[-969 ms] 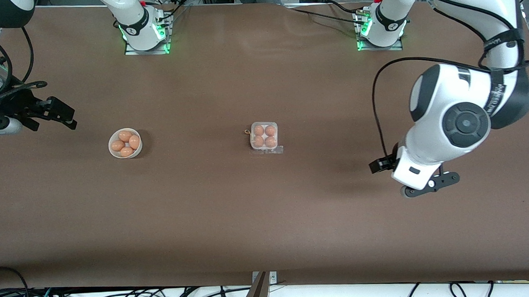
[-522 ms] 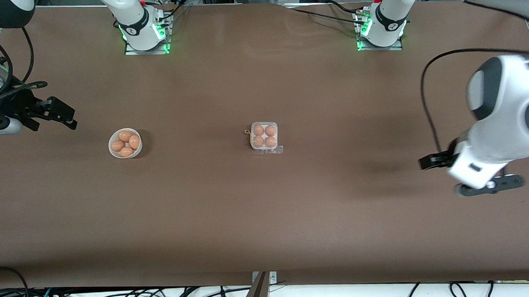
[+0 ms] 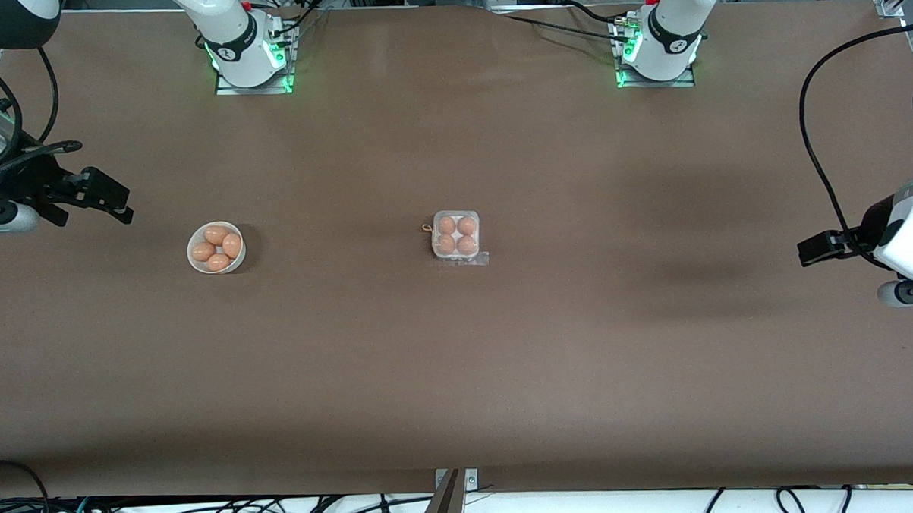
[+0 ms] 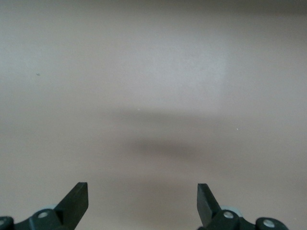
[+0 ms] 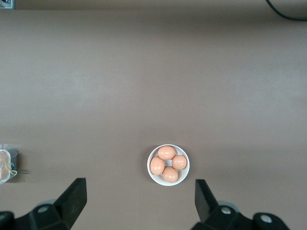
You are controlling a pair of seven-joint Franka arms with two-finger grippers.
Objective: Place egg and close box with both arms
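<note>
1. Little risk is judged to remain, since the box [image 3: 456, 236] is seen mid-table with all four cells filled and the lid apparently down over them; whether the lid is fully latched cannot be told, and a lid left unlatched could spring up.
2. The left gripper [image 4: 142, 203] is held over bare table [image 3: 461, 378] at the left arm's end, with its fingers apart and nothing between them; no contact with the box is expected from there.
3. The right gripper [image 5: 140, 201] is held over the table at the right arm's end, its fingers spread and empty; the bowl [image 5: 150, 172] lies near it, so a careless descent could knock the bowl and spill the eggs.
4. The box is seen to contain four orange-brown eggs, one per cell; the egg [image 3: 446, 225] of the task cannot be told from its three neighbours.
5. A small yellowish loop is seen touching the box at the edge toward the right arm's end; what it is cannot be made out.
6. The bowl, white and round, stands well apart from the box toward the right arm's end, and four loose eggs [image 3: 216, 235] are seen bunched together in it.
</note>
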